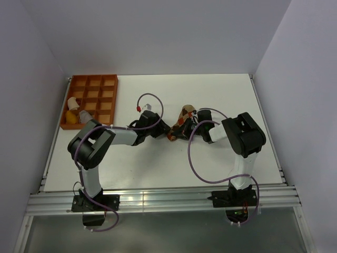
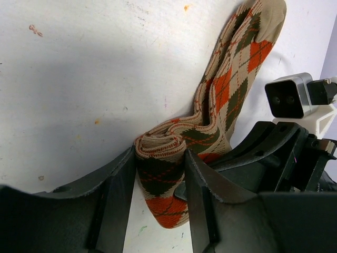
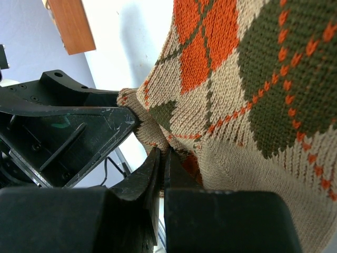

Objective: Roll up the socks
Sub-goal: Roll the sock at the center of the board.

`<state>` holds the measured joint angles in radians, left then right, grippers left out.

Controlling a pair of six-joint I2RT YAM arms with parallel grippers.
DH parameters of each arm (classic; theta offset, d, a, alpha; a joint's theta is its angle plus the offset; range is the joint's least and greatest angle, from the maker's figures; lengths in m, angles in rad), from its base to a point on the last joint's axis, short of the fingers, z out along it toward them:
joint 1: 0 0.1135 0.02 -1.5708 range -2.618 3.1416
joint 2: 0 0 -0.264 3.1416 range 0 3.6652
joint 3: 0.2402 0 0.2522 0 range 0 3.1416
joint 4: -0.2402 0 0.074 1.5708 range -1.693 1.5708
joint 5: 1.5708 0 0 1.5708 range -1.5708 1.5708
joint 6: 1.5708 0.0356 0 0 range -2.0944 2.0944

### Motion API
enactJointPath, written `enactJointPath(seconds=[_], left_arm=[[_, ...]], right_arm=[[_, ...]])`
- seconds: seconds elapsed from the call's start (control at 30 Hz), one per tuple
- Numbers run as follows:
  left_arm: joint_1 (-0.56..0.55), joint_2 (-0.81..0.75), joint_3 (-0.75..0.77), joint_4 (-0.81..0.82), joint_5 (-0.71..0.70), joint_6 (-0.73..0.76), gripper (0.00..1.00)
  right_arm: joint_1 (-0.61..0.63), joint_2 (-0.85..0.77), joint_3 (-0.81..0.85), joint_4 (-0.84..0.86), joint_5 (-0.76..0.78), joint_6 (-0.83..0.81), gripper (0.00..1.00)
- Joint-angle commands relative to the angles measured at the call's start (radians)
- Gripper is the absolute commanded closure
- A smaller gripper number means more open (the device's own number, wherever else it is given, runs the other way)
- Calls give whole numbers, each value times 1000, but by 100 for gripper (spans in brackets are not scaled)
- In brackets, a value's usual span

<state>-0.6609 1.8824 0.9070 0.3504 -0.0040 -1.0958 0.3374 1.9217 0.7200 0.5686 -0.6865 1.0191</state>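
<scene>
The tan argyle sock lies mid-table between both arms. In the left wrist view its near end is rolled into a tight coil, and the rest of it stretches away flat. My left gripper is closing on that coil, one finger on each side. My right gripper is shut on a fold of the same sock, right beside the left gripper's fingers. In the top view the two grippers meet at the sock's near end. The grey-brown sock with the striped cuff is out of view.
An orange compartment tray stands at the back left of the white table, with small white and yellow items in its near-left cells. Cables loop above both wrists.
</scene>
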Motion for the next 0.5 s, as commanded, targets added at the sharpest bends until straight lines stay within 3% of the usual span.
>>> enactJointPath(seconds=[0.0,0.2,0.33,0.47], left_arm=[[-9,44,-20,-59,13,4,53],[-11,58,1,-93,18,17,73],[-9,55,27,-137,13,31,97],[-9,35,87,-258,-36,80,100]], right_arm=[[-6,45,6,-84,48,-48,100],[-9,48,9,-88,54,-54,100],[-9,36,18,-121,71,-91,100],[-8,-42,24,-150,114,-174,95]])
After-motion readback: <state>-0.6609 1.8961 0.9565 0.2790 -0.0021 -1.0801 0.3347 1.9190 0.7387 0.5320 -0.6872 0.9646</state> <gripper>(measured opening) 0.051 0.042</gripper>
